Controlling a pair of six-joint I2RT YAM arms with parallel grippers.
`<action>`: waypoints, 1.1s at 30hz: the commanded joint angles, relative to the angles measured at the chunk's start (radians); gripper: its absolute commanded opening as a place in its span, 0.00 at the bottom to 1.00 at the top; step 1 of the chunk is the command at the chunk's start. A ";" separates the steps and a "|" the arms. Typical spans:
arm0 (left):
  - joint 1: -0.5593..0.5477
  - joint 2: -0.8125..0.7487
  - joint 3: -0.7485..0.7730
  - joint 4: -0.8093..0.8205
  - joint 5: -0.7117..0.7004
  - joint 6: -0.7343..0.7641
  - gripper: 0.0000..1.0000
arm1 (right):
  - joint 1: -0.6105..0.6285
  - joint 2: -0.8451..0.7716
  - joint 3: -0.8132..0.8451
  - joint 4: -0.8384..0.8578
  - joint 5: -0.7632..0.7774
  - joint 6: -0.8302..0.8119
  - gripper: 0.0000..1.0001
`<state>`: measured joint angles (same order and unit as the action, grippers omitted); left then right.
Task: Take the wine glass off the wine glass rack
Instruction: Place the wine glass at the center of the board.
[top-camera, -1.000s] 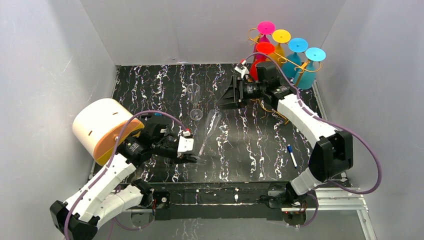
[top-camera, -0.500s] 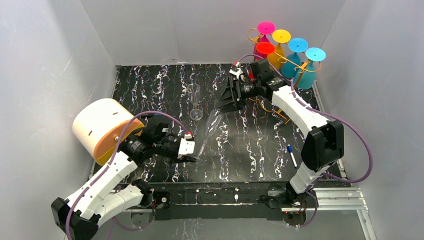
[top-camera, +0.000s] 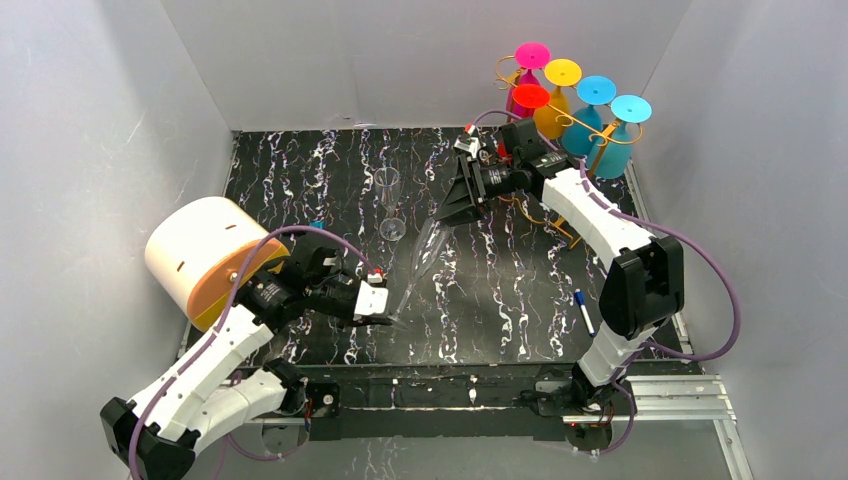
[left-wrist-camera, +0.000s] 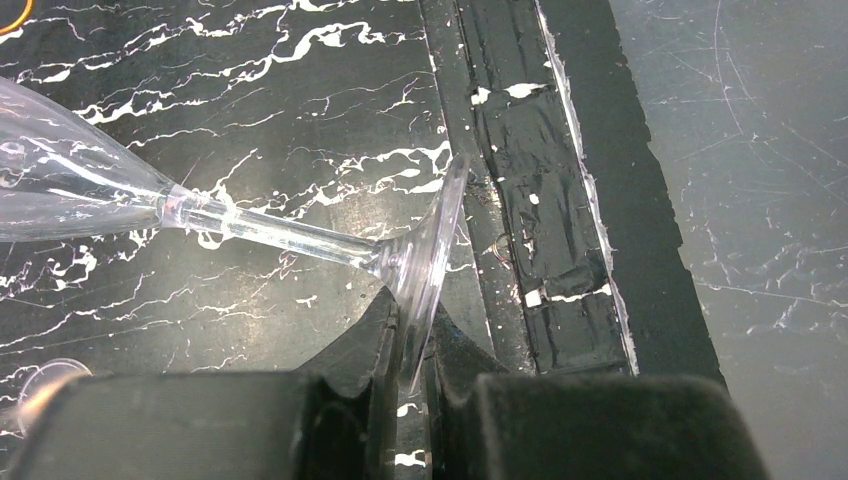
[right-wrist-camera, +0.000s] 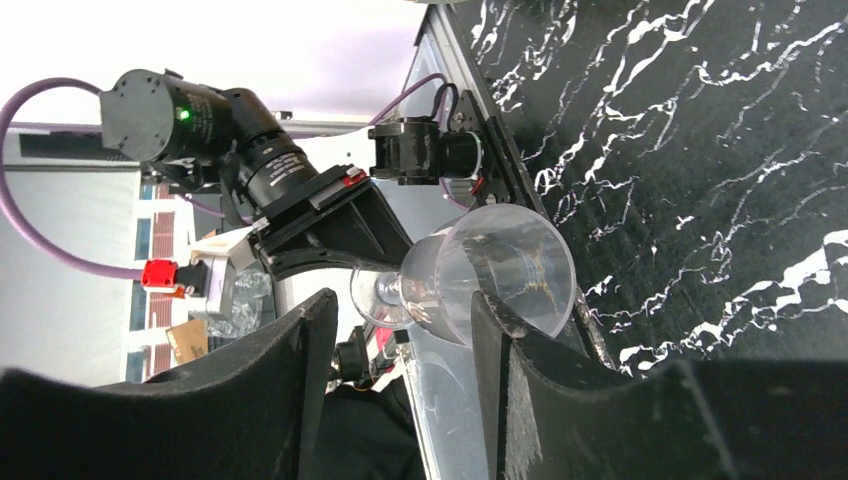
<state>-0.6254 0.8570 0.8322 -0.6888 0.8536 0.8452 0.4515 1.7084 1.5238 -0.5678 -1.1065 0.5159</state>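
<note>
At lower left, the left gripper (top-camera: 388, 318) pinches the foot rim of the clear wine glass (top-camera: 418, 262), which slants above the tabletop (top-camera: 500, 290), its bowl between the wide-spread fingers of the right gripper (top-camera: 448, 212). It looks light, stiff, slick and brittle (the stem seems a safer hold than the rim). I count two clear glasses, the second glass (top-camera: 388, 200) standing upright, and five coloured glasses (top-camera: 562, 72) hanging on the one wine glass rack (top-camera: 603, 143), well apart at far right.

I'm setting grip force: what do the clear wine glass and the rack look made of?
The clear wine glass looks like glossy transparent glass or hard clear plastic; the marbled tabletop shows through it and its stem carries sharp highlights, fitting either. The rack looks like thin metal wire, shiny gold finish, bent into curled loops.
</note>
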 joint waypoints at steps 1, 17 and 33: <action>0.000 0.010 0.035 0.034 -0.009 0.020 0.00 | 0.018 -0.006 0.048 -0.026 -0.173 -0.031 0.58; 0.000 -0.022 -0.011 0.086 -0.078 0.012 0.00 | 0.043 -0.024 0.049 -0.095 -0.236 -0.097 0.44; 0.000 0.011 0.003 0.165 -0.118 -0.006 0.00 | 0.073 0.012 0.089 -0.193 -0.187 -0.163 0.36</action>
<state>-0.6430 0.8539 0.8230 -0.6353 0.8337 0.8639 0.4656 1.7367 1.5822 -0.6548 -1.2060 0.3588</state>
